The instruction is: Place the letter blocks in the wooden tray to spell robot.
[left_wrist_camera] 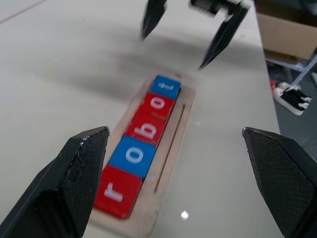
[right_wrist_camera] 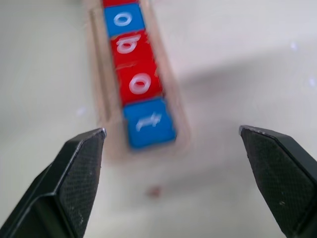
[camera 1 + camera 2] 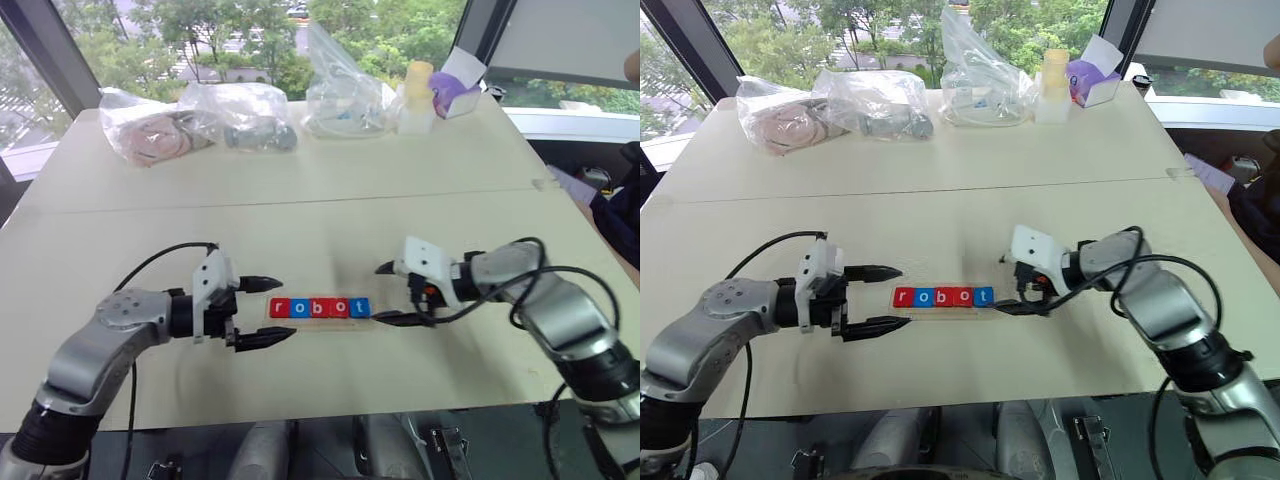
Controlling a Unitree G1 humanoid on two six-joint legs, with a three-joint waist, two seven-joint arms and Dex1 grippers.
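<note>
Five letter blocks (image 3: pixel 320 308) lie in a row in the wooden tray (image 1: pixel 181 119) near the table's front edge. They read r, o, b, o, t: red, blue, red, red, blue. My left gripper (image 3: pixel 288 309) is open at the tray's left end, one finger on each side of the red r block (image 1: pixel 115 191), holding nothing. At the tray's right end my right gripper (image 3: pixel 376 294) is also open and empty, just off the blue t block (image 2: pixel 148 123), with its upper finger raised above the table.
Along the table's far edge lie clear plastic bags (image 3: pixel 240 115) of parts, a white bottle (image 3: pixel 417 98) and a purple-and-white box (image 3: pixel 455 88). A seam (image 3: pixel 300 200) crosses the table halfway. The table's right edge (image 3: pixel 590 230) runs close to my right arm.
</note>
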